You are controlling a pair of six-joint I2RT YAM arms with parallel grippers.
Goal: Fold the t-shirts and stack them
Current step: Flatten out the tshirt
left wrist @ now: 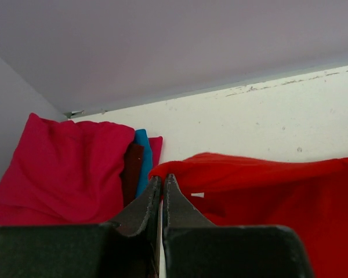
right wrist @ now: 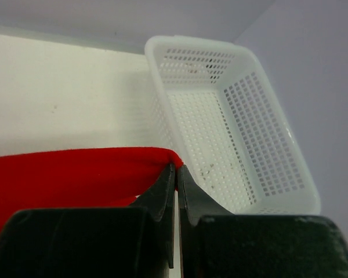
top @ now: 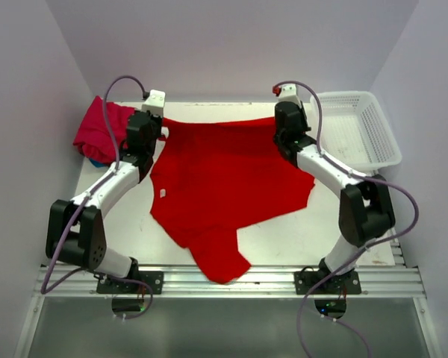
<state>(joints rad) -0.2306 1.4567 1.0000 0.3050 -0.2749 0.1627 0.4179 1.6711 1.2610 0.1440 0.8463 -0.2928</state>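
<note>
A large bright red t-shirt (top: 224, 179) hangs stretched between both grippers over the table, its far edge taut and its lower part trailing to the near edge. My left gripper (top: 161, 133) is shut on the shirt's left corner (left wrist: 180, 171); its jaws (left wrist: 163, 178) pinch the cloth. My right gripper (top: 284, 134) is shut on the right corner (right wrist: 162, 156), jaws (right wrist: 177, 168) pressed together on the fabric. A crimson-pink t-shirt (top: 97, 130) lies bunched at the far left corner, and a teal-blue one (left wrist: 142, 156) peeks out beside it.
A white plastic mesh basket (top: 362, 127) stands at the far right of the table, close to my right gripper; it is also in the right wrist view (right wrist: 267, 145). Grey walls enclose the table (top: 313, 231) at the back and sides.
</note>
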